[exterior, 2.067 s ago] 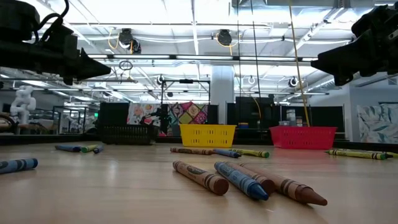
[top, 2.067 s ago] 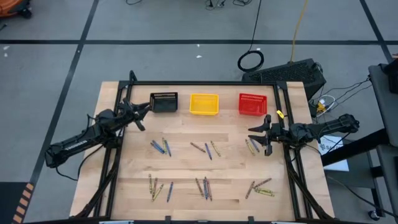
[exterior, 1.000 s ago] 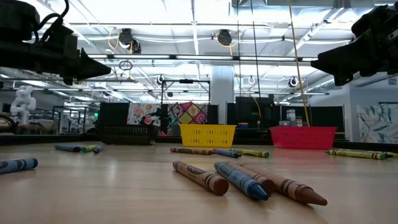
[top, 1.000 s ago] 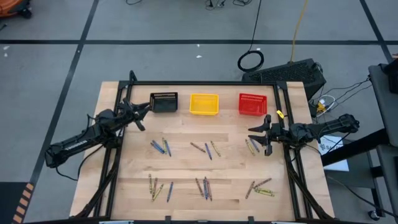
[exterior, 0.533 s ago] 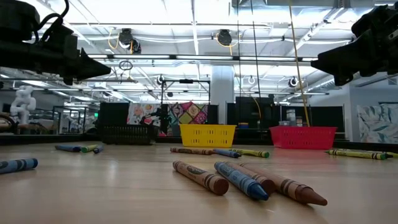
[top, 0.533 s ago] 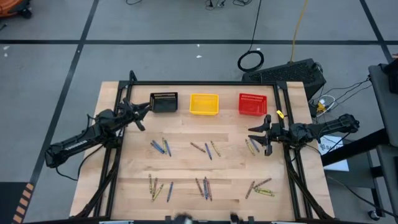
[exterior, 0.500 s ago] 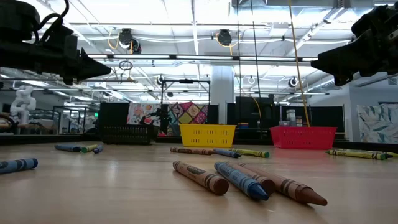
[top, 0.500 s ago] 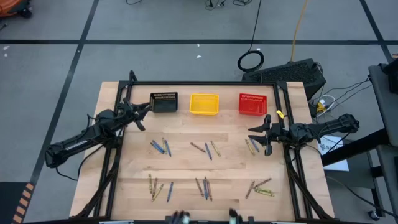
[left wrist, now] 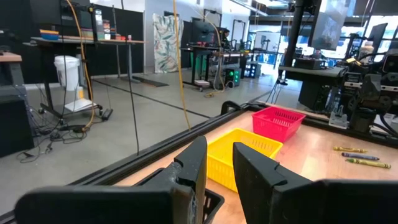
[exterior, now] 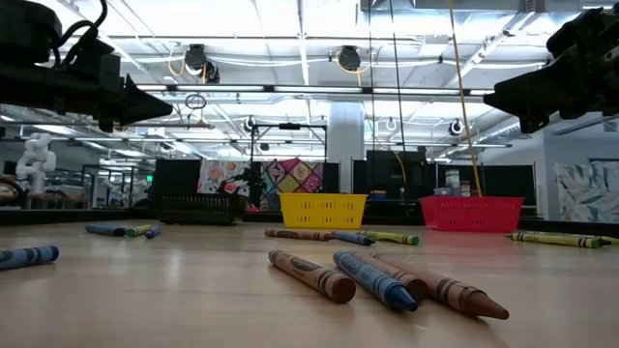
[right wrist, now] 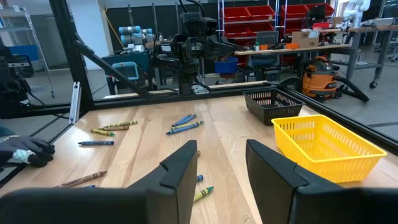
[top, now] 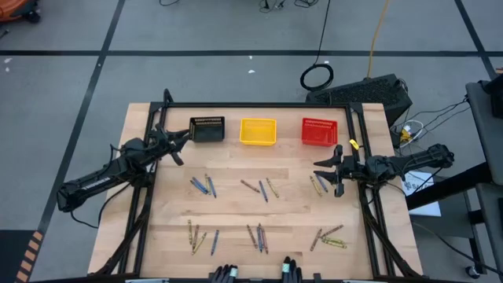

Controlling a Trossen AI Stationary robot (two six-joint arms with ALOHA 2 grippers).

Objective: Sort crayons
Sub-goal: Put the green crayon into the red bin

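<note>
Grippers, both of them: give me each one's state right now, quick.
Left gripper: open, empty, raised near the black plastic basket.
Right gripper: open, empty, raised at the table's right side.

The table (top: 236, 204) is pale wood planks with a smooth, slightly glossy finish. The black basket (top: 207, 129), yellow basket (top: 258, 131) and red basket (top: 319, 132) look like slotted plastic. The crayons (exterior: 372, 277) wear matt paper wrappers.

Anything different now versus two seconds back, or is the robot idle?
Two dark gloved hands have come in over the table's near edge. Otherwise unchanged: left gripper by the black bin and right gripper near the red bin, both open and empty; crayons lie unmoved.
</note>
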